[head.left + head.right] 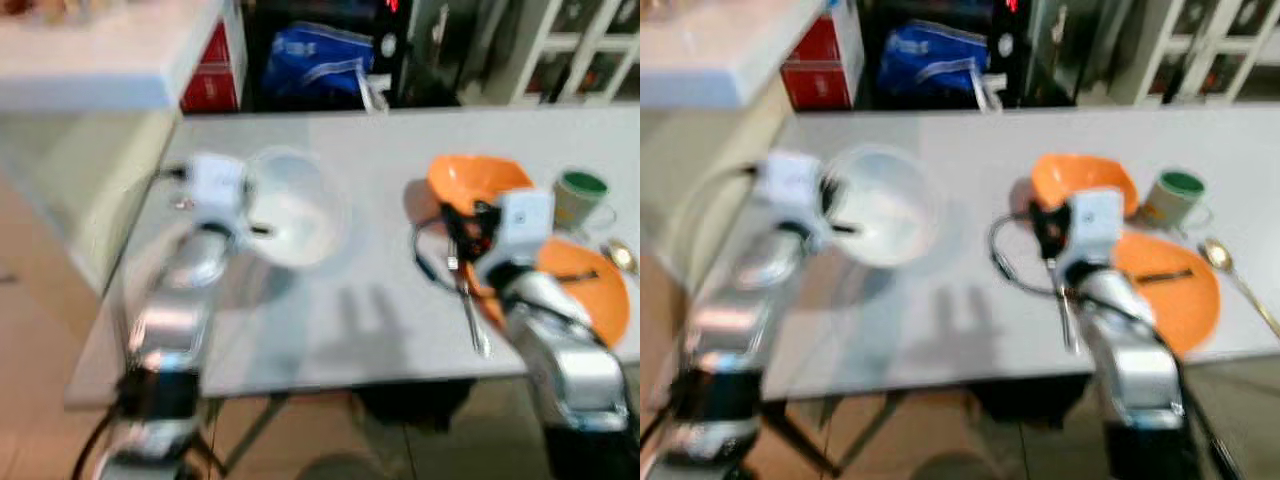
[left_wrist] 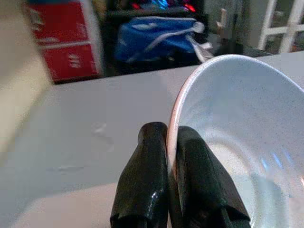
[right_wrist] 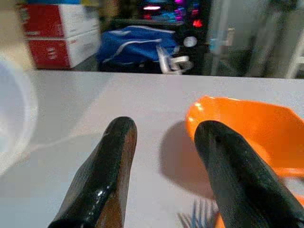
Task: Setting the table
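My left gripper (image 2: 172,137) is shut on the rim of a white bowl (image 1: 295,205), one finger inside and one outside. It holds the bowl over the left part of the grey table (image 1: 370,320). My right gripper (image 3: 166,128) is open and empty, low over the table just in front of an orange bowl (image 3: 237,121). Behind that wrist lies an orange plate (image 1: 595,290). A fork (image 1: 472,315) lies at the plate's left edge, its tines (image 3: 199,213) showing under the right gripper. A green-lined mug (image 1: 580,195) and a spoon (image 1: 620,255) sit at the far right.
Beyond the table's far edge are a blue bag (image 1: 315,60) and a red and white box (image 1: 215,65). A white counter (image 1: 90,55) stands at the left and white cabinet doors (image 1: 1200,45) at the back right. The table's near edge (image 1: 300,380) is close to my body.
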You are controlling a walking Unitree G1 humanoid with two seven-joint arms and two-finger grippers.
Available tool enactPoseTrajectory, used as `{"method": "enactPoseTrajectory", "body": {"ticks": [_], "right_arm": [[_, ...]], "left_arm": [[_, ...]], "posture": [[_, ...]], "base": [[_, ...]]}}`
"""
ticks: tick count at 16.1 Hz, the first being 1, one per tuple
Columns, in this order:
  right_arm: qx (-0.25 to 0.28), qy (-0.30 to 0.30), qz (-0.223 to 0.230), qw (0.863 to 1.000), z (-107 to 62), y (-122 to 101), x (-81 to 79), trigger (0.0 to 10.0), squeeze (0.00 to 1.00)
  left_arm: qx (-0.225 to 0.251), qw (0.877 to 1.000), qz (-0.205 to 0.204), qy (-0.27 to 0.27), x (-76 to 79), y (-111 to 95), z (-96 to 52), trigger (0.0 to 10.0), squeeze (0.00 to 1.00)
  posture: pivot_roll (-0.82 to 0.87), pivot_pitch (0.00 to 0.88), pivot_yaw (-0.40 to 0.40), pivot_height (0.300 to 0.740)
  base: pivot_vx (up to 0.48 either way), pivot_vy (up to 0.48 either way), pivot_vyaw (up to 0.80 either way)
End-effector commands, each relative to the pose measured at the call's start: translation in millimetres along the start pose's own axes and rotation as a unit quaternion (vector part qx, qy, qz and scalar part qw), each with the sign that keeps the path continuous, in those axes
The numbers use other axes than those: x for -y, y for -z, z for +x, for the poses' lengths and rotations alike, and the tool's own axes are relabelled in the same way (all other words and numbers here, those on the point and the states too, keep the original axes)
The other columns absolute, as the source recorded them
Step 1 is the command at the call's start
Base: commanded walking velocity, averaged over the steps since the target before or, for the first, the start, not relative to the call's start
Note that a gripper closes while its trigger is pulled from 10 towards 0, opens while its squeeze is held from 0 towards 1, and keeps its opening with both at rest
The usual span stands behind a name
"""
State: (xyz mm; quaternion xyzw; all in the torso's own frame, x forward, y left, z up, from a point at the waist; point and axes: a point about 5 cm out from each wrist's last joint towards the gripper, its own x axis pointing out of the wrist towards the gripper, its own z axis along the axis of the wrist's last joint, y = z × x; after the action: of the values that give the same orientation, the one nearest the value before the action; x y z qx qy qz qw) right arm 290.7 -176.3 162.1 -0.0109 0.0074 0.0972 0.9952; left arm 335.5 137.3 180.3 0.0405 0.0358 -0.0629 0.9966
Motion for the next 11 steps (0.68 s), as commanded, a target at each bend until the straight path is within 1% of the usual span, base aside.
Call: {"method": "enactPoseTrajectory", "body": {"ticks": [1,2,3,4,5,6,7,9,10,11], "right_arm": [[0.001,-0.049,0.01,0.999,-1.0,-2.5,-13.7,10.0,0.0],[-0.003,-0.082,0.03,0.996,-4.2,-2.9,-18.6,10.0,0.0],[-0.009,-0.104,0.041,0.994,-6.2,-3.0,-21.8,10.0,0.0],[-0.015,-0.139,0.067,0.988,-9.3,-3.0,-26.6,10.0,0.0],[-0.031,-0.18,0.051,0.982,-14.6,-0.3,-30.9,10.0,0.0],[-0.043,-0.201,0.038,0.978,-18.2,2.2,-32.0,10.0,0.0],[-0.045,-0.205,0.038,0.977,-19.7,2.6,-32.1,10.0,0.0],[-0.046,-0.21,0.044,0.976,-20.8,1.4,-33.6,10.0,0.0],[-0.047,-0.214,0.047,0.974,-21.7,0.9,-35.0,10.0,0.0],[-0.049,-0.219,0.053,0.973,-22.5,0.9,-36.3,10.0,0.0]], "left_arm": [[0.0,0.999,-0.018,-0.041,-19.4,-2.8,3.0,10.0,0.0],[-0.022,0.998,-0.02,-0.057,-25.9,1.1,10.2,10.0,0.0],[-0.033,0.997,-0.02,-0.065,-29.6,2.2,14.4,10.0,0.0],[-0.048,0.997,0.004,-0.066,-30.8,2.3,18.0,10.0,0.0],[-0.045,0.997,-0.019,-0.067,-31.5,-0.5,23.0,10.0,0.0],[-0.052,0.995,-0.062,-0.064,-31.7,-2.9,29.9,10.0,0.0],[-0.065,0.991,-0.101,-0.056,-31.1,-3.2,35.1,10.0,0.0],[-0.087,0.983,-0.152,-0.058,-32.0,-1.4,40.6,10.0,0.0],[-0.106,0.979,-0.163,-0.065,-34.0,2.6,41.4,10.0,0.0],[-0.113,0.976,-0.173,-0.067,-34.6,5.3,41.4,10.0,0.0]], "posture": [[-0.05,0.0,0.003,0.74],[-0.06,0.0,0.003,0.74],[-0.06,0.0,0.003,0.74],[-0.06,0.0,0.003,0.74],[-0.06,0.0,0.004,0.74],[-0.06,0.0,0.007,0.74],[-0.06,0.0,0.009,0.74],[-0.06,0.0,0.011,0.74],[-0.06,0.0,0.013,0.74],[-0.06,0.0,0.013,0.74]], "base": [[0.0,0.0,0.0],[0.0,0.0,0.0],[0.0,0.0,0.0],[0.0,0.0,0.0],[0.0,0.0,0.0],[0.0,0.0,0.0],[0.0,0.0,0.0],[0.0,0.0,0.0],[0.0,0.0,0.0],[0.0,0.0,0.0]]}}
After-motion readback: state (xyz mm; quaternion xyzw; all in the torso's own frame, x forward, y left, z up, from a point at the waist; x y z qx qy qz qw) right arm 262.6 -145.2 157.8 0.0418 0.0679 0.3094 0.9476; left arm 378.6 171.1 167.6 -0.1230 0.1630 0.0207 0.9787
